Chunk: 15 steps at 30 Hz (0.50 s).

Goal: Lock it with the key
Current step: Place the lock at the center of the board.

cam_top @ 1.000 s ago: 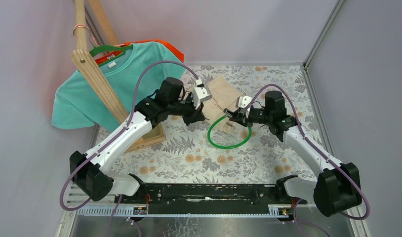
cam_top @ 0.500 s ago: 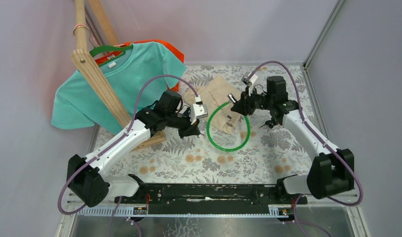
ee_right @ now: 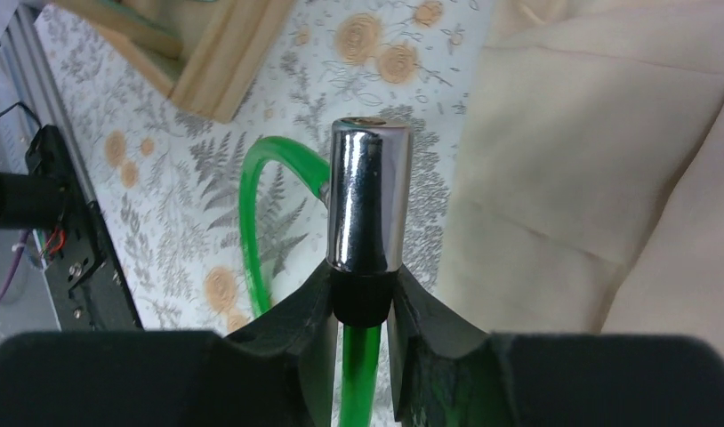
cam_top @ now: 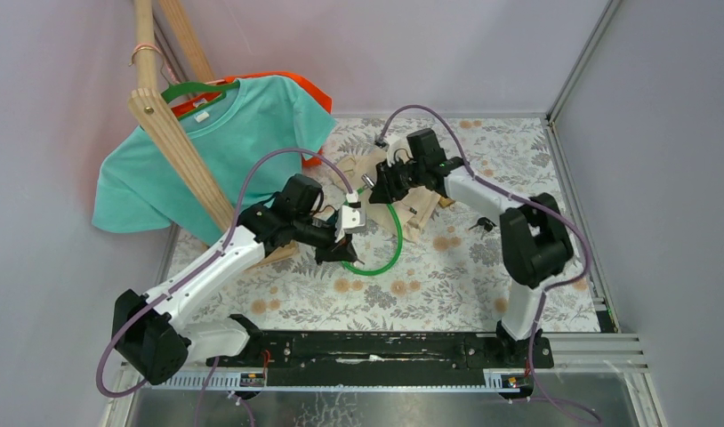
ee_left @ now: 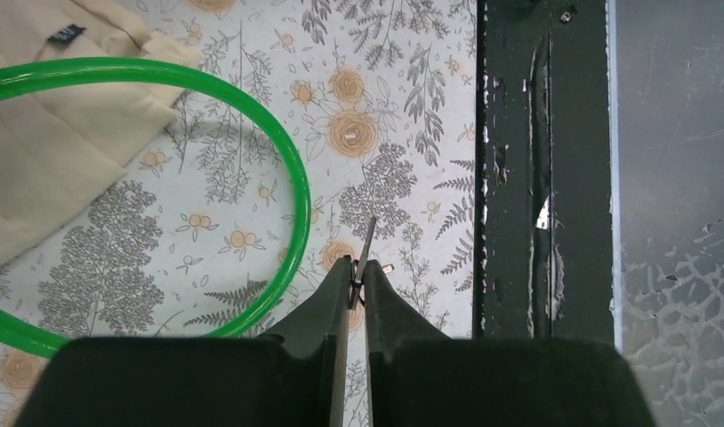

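Note:
My left gripper point(ee_left: 359, 271) is shut on a thin metal key point(ee_left: 368, 245), whose blade sticks out past the fingertips above the floral table. In the top view it point(cam_top: 345, 252) hovers beside the green cable loop point(cam_top: 382, 238). My right gripper point(ee_right: 363, 286) is shut on the black collar of the cable lock's chrome cylinder point(ee_right: 369, 196), with the green cable point(ee_right: 252, 213) trailing from it. In the top view this gripper point(cam_top: 378, 189) holds the cylinder point(cam_top: 367, 181) toward the left, a hand's width beyond the left gripper. The keyhole is not visible.
A beige cloth point(ee_right: 590, 178) lies under the right arm. A teal T-shirt point(cam_top: 216, 147) hangs on a wooden rack point(cam_top: 176, 151) at the back left. A spare key point(cam_top: 483, 224) lies on the table at the right. The black base rail point(ee_left: 536, 178) runs along the near edge.
The right arm swung left and farther back with the lock cylinder, dragging the green loop. The left gripper moved nearer, still holding the key.

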Available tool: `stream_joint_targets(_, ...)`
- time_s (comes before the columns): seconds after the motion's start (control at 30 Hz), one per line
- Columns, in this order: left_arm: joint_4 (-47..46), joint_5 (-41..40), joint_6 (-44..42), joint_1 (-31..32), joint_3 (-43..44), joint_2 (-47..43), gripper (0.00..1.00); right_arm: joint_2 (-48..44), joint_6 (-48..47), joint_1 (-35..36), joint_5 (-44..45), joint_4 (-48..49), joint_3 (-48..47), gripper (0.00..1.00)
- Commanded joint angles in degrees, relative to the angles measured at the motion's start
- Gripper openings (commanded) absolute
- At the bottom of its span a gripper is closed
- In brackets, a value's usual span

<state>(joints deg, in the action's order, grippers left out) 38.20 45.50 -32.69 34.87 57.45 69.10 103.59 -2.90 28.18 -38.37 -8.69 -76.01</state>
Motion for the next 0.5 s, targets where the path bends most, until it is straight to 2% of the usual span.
stream_joint_targets(0.0,-3.0,0.6,-0.2,0.4,-2.1,-0.2,0.02,5.8,3.0,-0.5,-0.2,-2.3,-7.9,0.2)
stream_joint_targets(0.1,-5.4,-2.8,2.3,1.7,-2.7,1.2,0.03,8.0,0.1,-0.5,2.8,-7.1,-11.0,0.32)
stream_joint_targets(0.27,-5.8,-6.2,1.2,5.2,-1.4,6.5,0.03,3.3,-5.9,-1.4,10.4,-9.7,-8.9,0.57)
stream_joint_targets(0.37,-6.4,-7.3,1.1,7.5,0.3,10.5,0.03,-1.0,-8.4,-2.9,13.6,-9.6,-6.0,0.8)
stream_joint_targets(0.47,-8.4,-8.0,2.2,10.6,2.3,14.3,0.03,-5.5,-10.6,-5.2,15.2,-9.4,-2.5,0.87)
